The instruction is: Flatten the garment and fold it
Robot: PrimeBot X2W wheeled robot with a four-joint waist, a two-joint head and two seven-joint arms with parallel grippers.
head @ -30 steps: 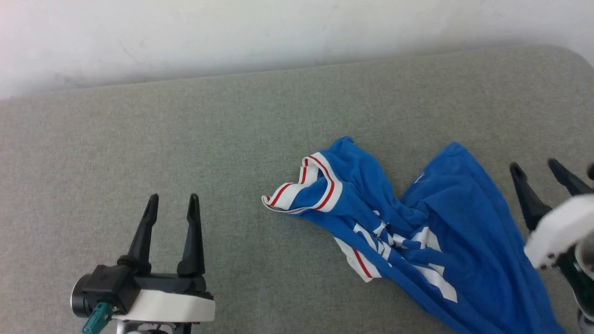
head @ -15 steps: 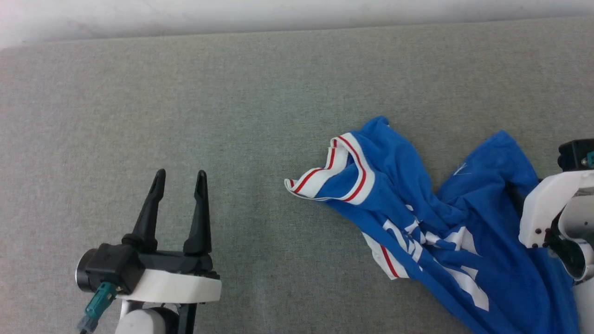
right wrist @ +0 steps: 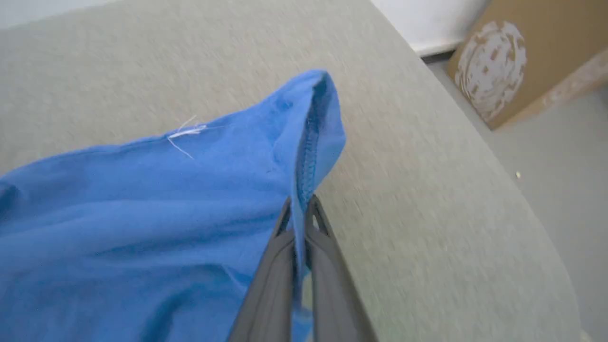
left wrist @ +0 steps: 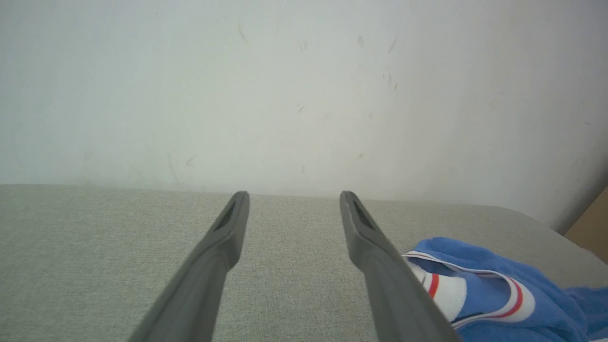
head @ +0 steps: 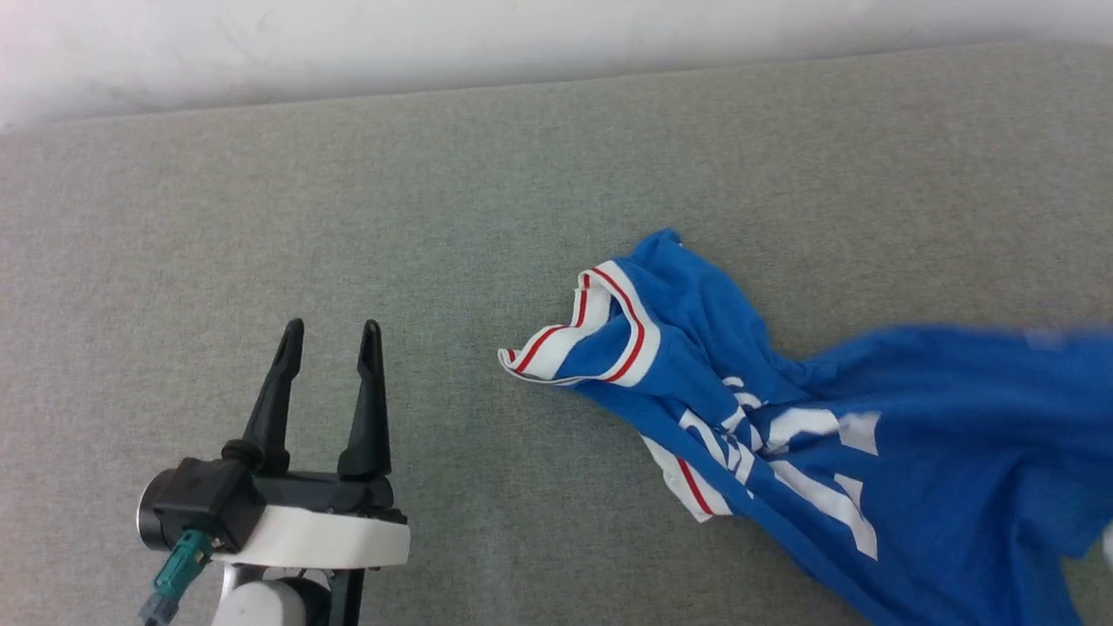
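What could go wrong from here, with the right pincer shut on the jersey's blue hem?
The right pincer grips only a hemmed corner of the garment; a pull could slip it free. The left pincer stands open, apart from the cloth, so a one-sided pull may drag the bunched garment rather than spread it. The grip is near the table edge; cloth might slide off.

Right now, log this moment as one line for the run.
phase: flatten | right tool: shut on garment stitched edge | left tool: open, apart from garment | garment: crumpled, not folded

black jaws, white wrist (head: pixel 322 548), teal plug (head: pixel 178 569)
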